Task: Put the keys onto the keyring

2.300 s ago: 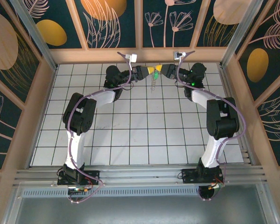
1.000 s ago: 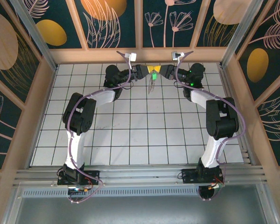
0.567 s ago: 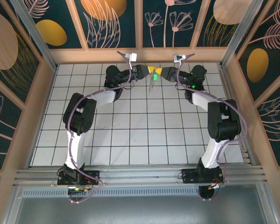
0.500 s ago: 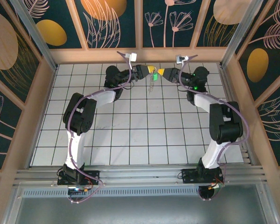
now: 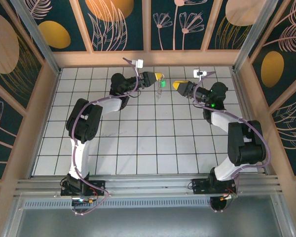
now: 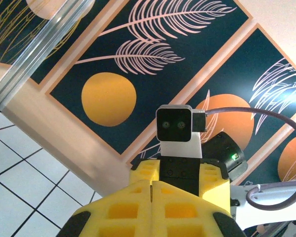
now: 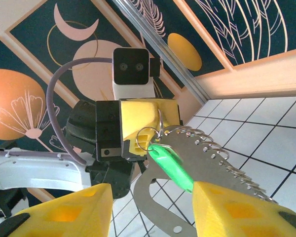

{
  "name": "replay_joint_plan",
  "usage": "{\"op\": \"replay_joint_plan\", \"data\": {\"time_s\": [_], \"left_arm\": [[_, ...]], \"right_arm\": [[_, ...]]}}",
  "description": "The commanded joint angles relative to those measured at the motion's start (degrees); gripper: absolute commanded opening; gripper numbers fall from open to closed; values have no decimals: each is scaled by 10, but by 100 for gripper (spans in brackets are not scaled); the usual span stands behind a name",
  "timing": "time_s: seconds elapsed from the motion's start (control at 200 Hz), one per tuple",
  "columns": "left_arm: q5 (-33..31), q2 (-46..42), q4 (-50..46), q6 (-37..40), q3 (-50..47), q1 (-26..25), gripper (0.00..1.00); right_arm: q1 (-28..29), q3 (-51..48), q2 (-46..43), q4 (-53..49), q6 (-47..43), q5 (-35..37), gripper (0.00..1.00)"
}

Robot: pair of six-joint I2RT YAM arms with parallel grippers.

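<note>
My left gripper is shut on the top edge of the keyring, a flat grey metal loop with several wire coils along one side. It holds it in the air over the far middle of the table. The green-headed key hangs from a small wire ring at the loop's upper end, and shows as a green spot from above. My right gripper stands open just to the right of it, jaws apart with nothing gripped. The key's lower tip is close to one right fingertip. The left fingers pinch a thin metal edge.
The white tiled table stretches toward me below both arms. A wooden rail and dark patterned panels close off the far side, just behind the grippers. The right wrist camera faces my left gripper closely.
My right gripper has opened, let go of the green key and drawn back to the right. The key now hangs from the keyring. The left gripper stays shut on the keyring.
</note>
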Motion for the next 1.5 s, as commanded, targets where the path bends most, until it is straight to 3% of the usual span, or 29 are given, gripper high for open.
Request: {"op": "replay_joint_plan", "data": {"time_s": [0.0, 0.761, 0.851, 0.991, 1.101, 1.497], "left_arm": [[9, -36, 58, -18, -4, -3, 0], [14, -32, 57, -25, 11, -21, 0], [13, -30, 55, -24, 14, -21, 0], [10, -29, 54, -23, 16, -21, 0], [6, -29, 55, -21, 16, -21, 0], [-6, -48, 67, -19, 5, -21, 0]], "right_arm": [[12, 5, 2, 14, -36, -6, 48], [52, 68, 72, 63, -17, -26, 47], [53, 66, 73, 65, -17, -28, 41], [53, 61, 73, 67, -12, -31, 14], [54, 55, 74, 67, -7, -32, 0], [60, 42, 65, 17, -27, -30, 0]]}}
